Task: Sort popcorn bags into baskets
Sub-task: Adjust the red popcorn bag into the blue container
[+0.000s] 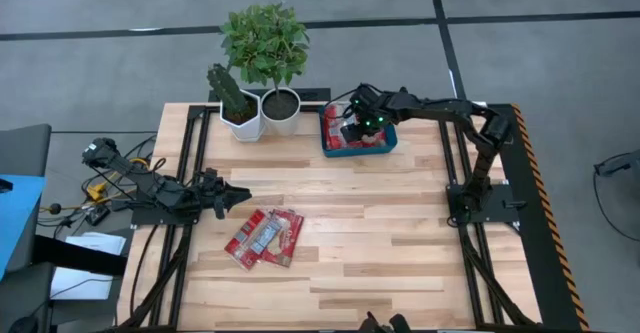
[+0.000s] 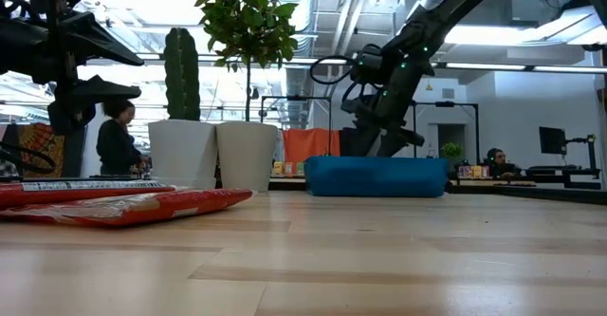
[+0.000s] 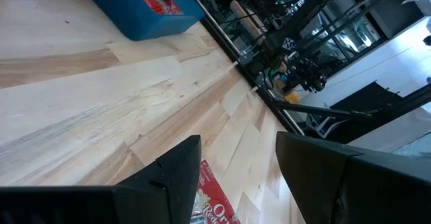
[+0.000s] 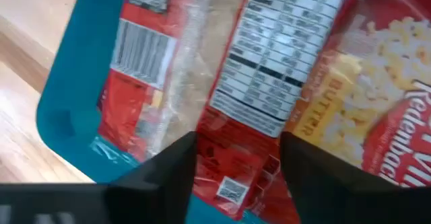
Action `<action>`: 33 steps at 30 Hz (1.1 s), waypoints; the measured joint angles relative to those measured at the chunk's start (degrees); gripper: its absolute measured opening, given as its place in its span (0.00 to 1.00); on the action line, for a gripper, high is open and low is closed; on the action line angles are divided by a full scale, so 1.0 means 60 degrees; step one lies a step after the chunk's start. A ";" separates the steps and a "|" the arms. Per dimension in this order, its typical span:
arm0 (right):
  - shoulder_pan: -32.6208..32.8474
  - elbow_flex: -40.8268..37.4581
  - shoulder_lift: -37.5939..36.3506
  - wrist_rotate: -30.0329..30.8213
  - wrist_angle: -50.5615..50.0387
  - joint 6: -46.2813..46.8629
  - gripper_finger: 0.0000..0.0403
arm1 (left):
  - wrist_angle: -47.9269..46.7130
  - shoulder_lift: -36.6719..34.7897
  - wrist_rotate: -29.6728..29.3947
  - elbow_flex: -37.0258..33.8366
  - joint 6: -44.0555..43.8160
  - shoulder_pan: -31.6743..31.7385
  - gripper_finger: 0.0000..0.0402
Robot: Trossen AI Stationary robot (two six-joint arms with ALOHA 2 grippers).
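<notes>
A few red popcorn bags (image 1: 265, 236) lie flat in an overlapping pile on the wooden table, toward its left side. They show low at the left in the low view (image 2: 114, 202). My left gripper (image 1: 243, 195) hangs open just left of and above that pile, and one bag's corner (image 3: 214, 207) shows below its fingers. The blue tray (image 1: 388, 143) sits at the far edge and holds several red bags (image 4: 283, 62) lying flat. My right gripper (image 1: 355, 125) is open close over those bags (image 4: 237, 140) and holds nothing.
Two white plant pots (image 1: 262, 113), one with a cactus and one with a leafy plant, stand at the far edge left of the tray. The table's middle and near part is bare wood (image 1: 380, 243). A person (image 2: 116, 145) sits in the room beyond the table.
</notes>
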 joint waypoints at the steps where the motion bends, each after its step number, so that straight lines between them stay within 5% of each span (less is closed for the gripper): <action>1: 0.0022 0.0000 -0.0018 0.0014 -0.0007 0.0000 0.48 | 0.0002 0.0000 0.0000 0.0001 0.0000 -0.0002 0.46; 6: 0.0017 0.0000 -0.0077 -0.0121 0.0085 -0.0293 0.11 | 0.0002 0.0002 -0.0004 0.0001 0.0113 0.0001 0.46; 8: 0.0009 0.0000 -0.0077 -0.0260 0.0201 -0.0370 0.04 | 0.0000 0.0002 -0.0004 0.0001 0.0173 -0.0002 0.46; 24: -0.0151 0.0000 -0.1358 -0.0192 -0.0492 -0.0001 0.01 | 0.0000 0.0002 0.0000 0.0001 0.0364 0.0001 0.46; 33: -0.0417 0.0004 -0.2667 0.0923 -0.2303 -0.0076 0.00 | 0.0000 0.0001 -0.0004 0.0000 0.0504 0.0000 0.46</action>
